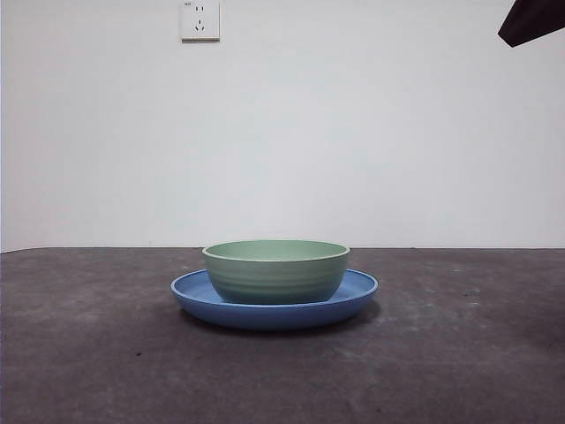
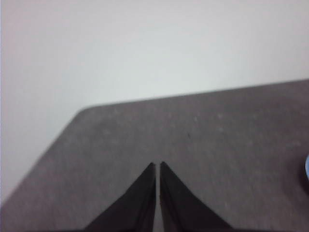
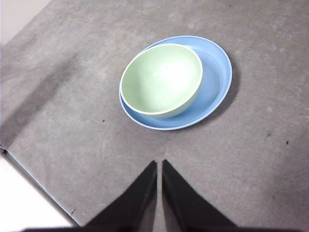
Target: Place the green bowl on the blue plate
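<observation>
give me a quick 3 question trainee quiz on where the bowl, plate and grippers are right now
1. True or false: the green bowl sits on the blue plate.
2. Which gripper's wrist view shows the bowl from above: A left, B right?
3. Fill in: the jaws of both grippers are ____.

Key
1. True; upright, off-centre on the plate in the right wrist view.
2. B: the right gripper hangs clear of the bowl; the left gripper faces mostly bare table.
3. Shut, holding nothing.

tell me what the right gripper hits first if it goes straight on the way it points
Probably the mint-green bowl on the glossy blue plate; the right gripper is shut, and depth is unclear.
</observation>
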`<state>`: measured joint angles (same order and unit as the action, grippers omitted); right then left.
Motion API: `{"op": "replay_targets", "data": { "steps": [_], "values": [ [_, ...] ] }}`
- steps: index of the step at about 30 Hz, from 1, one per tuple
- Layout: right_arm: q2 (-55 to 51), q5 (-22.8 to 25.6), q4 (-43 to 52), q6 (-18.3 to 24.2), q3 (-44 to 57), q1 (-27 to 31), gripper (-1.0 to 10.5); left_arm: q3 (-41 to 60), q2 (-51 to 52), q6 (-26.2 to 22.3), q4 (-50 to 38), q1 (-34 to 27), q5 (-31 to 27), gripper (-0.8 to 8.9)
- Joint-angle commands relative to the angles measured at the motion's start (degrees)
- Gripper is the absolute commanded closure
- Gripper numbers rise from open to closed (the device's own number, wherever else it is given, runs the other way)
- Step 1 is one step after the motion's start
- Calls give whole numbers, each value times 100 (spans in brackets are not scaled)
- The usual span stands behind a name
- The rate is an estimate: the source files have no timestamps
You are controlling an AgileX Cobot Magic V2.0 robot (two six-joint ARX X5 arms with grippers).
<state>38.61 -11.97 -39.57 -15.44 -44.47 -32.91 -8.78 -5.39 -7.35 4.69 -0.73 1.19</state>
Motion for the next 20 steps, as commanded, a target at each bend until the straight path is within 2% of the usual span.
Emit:
{"op": "replay_targets", "data": {
  "steps": [1,12,20],
  "values": [
    [20,4,61,-39,-55,-39,934,232,125,195,-42,-11,-35,799],
    [20,2,59,-39,-55,-39,934,809,522,398,46,-11,-35,798],
    [20,4,61,-39,-55,-39,934,811,522,398,525,-11,-33,798]
  ]
}}
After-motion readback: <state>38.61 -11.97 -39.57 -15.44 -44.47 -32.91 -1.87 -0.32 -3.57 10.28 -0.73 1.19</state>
